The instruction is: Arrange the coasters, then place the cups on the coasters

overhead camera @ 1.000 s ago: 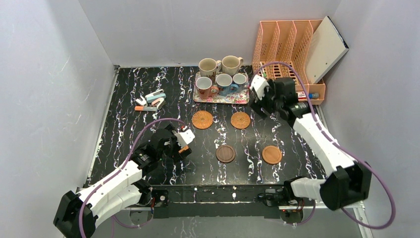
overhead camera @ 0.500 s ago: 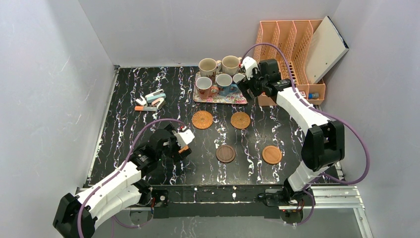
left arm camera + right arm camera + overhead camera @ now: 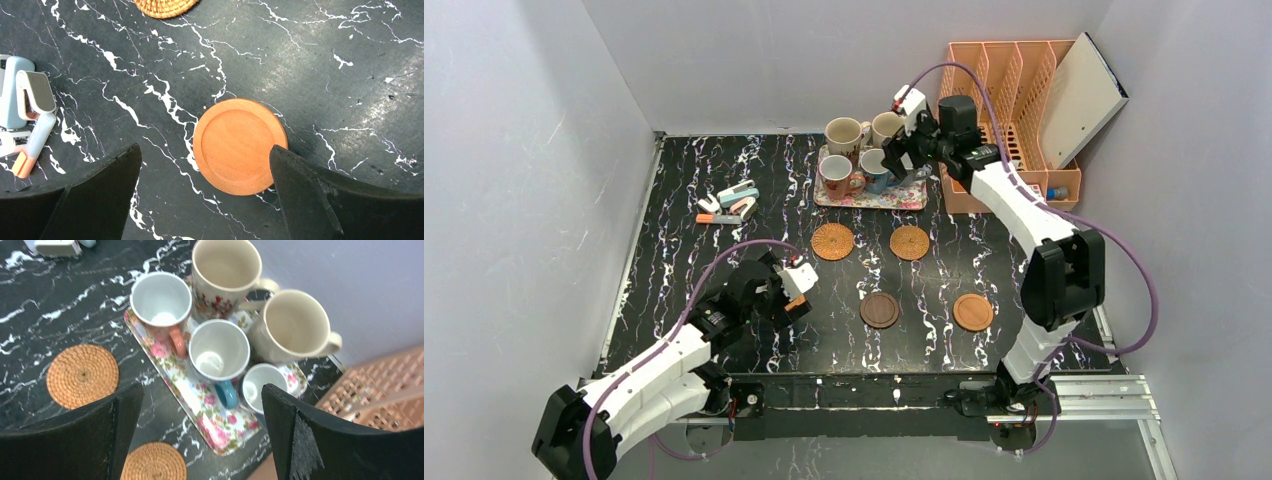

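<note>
Several cups stand on a floral tray: two cream ones, a white one with a reddish handle, a blue one and a small one. My right gripper hangs open above them, touching none. Two woven coasters, a dark brown one and an orange-brown one lie on the table. My left gripper is open low over another orange-brown coaster, which lies close to its right finger.
An orange file rack with a white board leaning in it stands at the back right, beside the tray. Staplers and small desk items lie at the left. Grey walls close in three sides.
My right arm has swung left and back from beside the tray's right end to above the cups, its jaws opening a little wider. The left arm has barely moved.
</note>
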